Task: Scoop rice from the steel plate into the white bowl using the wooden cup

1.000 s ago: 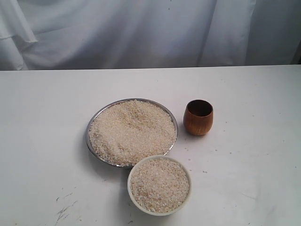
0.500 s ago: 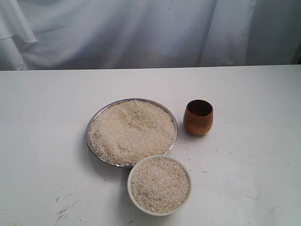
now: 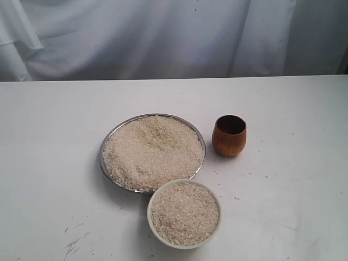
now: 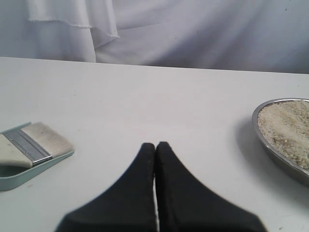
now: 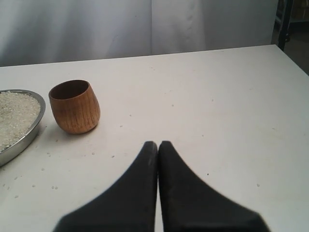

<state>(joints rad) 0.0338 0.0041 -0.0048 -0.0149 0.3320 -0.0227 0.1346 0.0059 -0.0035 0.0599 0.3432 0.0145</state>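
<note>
Beige rice [image 3: 152, 152] is lying heaped across the steel plate [image 3: 103, 166], filling it almost to the thin rim, and the plate is sitting near the middle of the white table [image 3: 49, 163]. More of the same grain is filling the white bowl [image 3: 149, 216], which is resting at the plate's near edge, its rim touching or just overlapping the plate's rim as seen from the exterior view. To the right of the plate, just beside it but apart, the wooden cup [image 3: 229, 138] is standing upright with its dark mouth facing up; no grain is showing inside it. A few loose grains are lying scattered on the table around the cup and plate. Neither arm is showing in the exterior view. In the right wrist view the right fingers [image 5: 145, 169] are pressing tip to tip with nothing between them, hanging over bare table well apart from the cup. The left fingers [image 4: 142, 169] are likewise pressing together and holding nothing, with the plate's edge off to one side. On their other side a flat brush [image 4: 34, 145] is lying on a pale green tray [image 4: 19, 178]. Behind the table a white cloth [image 3: 163, 38] is hanging in folds.
</note>
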